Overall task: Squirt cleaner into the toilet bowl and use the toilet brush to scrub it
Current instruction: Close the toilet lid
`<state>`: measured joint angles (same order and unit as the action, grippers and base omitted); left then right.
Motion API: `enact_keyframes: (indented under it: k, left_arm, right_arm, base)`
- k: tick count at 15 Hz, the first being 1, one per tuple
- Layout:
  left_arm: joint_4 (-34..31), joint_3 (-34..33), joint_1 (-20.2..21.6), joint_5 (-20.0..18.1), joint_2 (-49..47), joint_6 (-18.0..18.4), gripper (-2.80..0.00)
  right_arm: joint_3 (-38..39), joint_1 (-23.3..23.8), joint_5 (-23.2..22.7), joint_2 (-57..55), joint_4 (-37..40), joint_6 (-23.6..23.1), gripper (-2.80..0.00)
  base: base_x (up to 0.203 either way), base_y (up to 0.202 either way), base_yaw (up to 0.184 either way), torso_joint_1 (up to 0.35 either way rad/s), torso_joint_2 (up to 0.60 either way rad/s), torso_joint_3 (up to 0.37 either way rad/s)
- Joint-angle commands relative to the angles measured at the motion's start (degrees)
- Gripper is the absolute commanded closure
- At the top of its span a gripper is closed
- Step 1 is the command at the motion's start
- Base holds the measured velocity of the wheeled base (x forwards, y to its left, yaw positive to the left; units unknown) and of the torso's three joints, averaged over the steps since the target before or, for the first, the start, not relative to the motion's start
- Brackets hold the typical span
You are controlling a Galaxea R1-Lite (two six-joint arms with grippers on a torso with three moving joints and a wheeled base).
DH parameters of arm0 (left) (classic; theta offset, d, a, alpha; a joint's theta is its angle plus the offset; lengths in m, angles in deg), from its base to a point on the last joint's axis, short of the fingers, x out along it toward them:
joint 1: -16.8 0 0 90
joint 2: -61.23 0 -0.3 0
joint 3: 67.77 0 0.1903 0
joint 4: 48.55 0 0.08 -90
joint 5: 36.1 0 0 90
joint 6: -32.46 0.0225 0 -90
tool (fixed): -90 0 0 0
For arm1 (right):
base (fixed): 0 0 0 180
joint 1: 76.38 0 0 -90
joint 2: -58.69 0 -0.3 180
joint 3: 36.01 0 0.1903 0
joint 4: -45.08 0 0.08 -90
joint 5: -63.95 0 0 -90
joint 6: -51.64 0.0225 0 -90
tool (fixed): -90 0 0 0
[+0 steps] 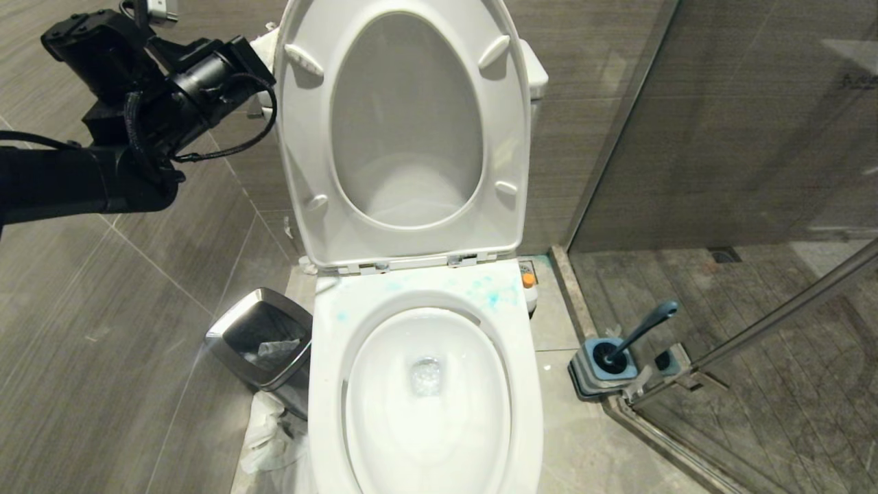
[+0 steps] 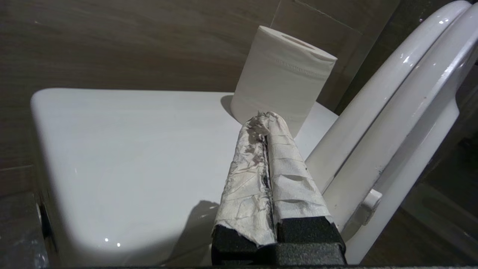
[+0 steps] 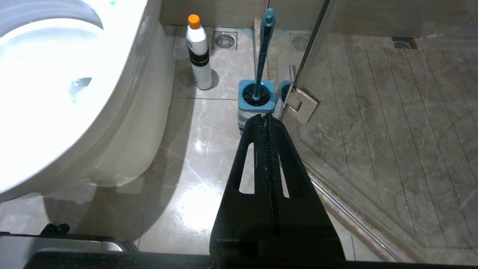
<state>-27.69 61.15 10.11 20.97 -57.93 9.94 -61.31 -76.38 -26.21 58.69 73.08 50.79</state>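
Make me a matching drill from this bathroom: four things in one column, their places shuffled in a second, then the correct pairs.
Things:
1. toilet brush
2. cleaner bottle
3. toilet paper roll
4. blue cleaner splashes

Places:
A. on the tank lid
B. on the bowl's rim, near the seat hinges
C. standing in its blue holder by the glass shower door
D. on the floor between the bowl and the brush holder

Pairs: 1-C, 2-D, 3-A, 4-B
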Motion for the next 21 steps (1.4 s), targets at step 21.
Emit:
enact_keyframes:
  k: [21]
  left_arm:
    - [-19.91,-58.35,-1.03,2.01,46.34,-8.46,0.0]
  right_arm:
    - [-0.01,0.0,0.07,-0.09,0.03,-0.03,0.0]
  base:
    - [0.0,0.0,0.0,0.0,0.0,0.0]
